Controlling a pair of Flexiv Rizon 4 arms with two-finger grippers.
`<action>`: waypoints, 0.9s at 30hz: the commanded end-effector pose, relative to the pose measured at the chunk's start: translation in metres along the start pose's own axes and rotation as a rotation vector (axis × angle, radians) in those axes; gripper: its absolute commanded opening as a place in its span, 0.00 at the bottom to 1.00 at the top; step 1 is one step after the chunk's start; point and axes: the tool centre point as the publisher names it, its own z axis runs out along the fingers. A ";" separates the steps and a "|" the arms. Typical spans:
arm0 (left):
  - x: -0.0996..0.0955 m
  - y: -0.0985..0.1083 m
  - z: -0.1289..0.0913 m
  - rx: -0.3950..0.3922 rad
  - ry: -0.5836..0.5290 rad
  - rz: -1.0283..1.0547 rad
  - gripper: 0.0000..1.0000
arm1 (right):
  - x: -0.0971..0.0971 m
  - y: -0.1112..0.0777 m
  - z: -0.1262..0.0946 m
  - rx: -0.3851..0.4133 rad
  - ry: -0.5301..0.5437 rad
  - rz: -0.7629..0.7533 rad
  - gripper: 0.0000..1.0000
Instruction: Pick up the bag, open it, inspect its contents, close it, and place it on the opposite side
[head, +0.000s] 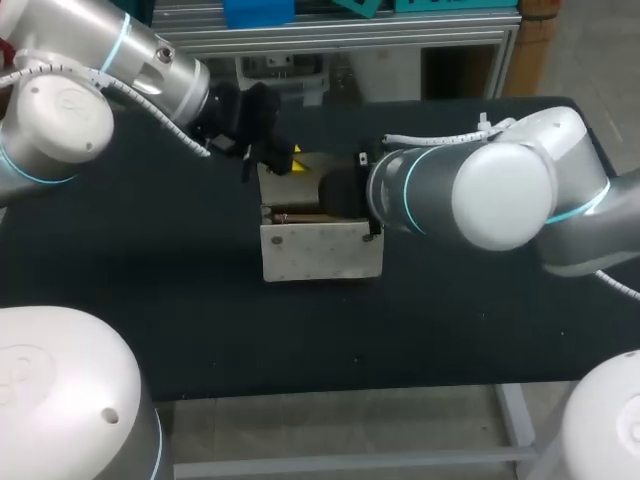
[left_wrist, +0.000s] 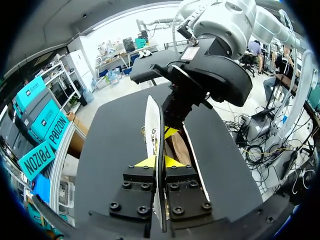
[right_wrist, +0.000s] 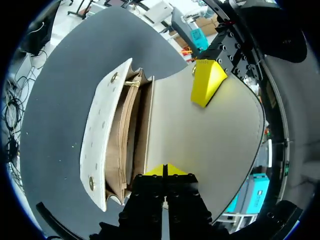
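As this moment was recorded, the bag (head: 320, 250) stood at the centre of the tabletop (head: 140, 300), mouth open and its flap (right_wrist: 200, 140) lifted. Your left gripper (left_wrist: 158, 162), at the bag's eleven o'clock, had its fingers clamped narrow on the flap's edge. Your right gripper (right_wrist: 165, 170), at the bag's three o'clock, showed fingers drawn together by the flap's hinge side; whether they pinched material could not be confirmed.

Risk noted: with both arms working one thin flap, an uneven pull would likely twist or crease it, or tip the bag. A slipping left grip would drop the flap shut before inspection.
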 end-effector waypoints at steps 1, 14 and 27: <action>-0.005 0.006 0.001 0.017 0.046 -0.029 0.00 | 0.011 -0.005 -0.031 0.000 -0.163 -0.003 0.00; -0.029 0.040 0.048 -0.011 0.043 -0.064 0.00 | 0.049 -0.014 -0.042 0.026 -0.138 0.030 0.00; -0.051 0.074 0.066 -0.022 -0.035 -0.088 0.00 | 0.090 -0.023 -0.017 0.023 -0.037 0.065 0.00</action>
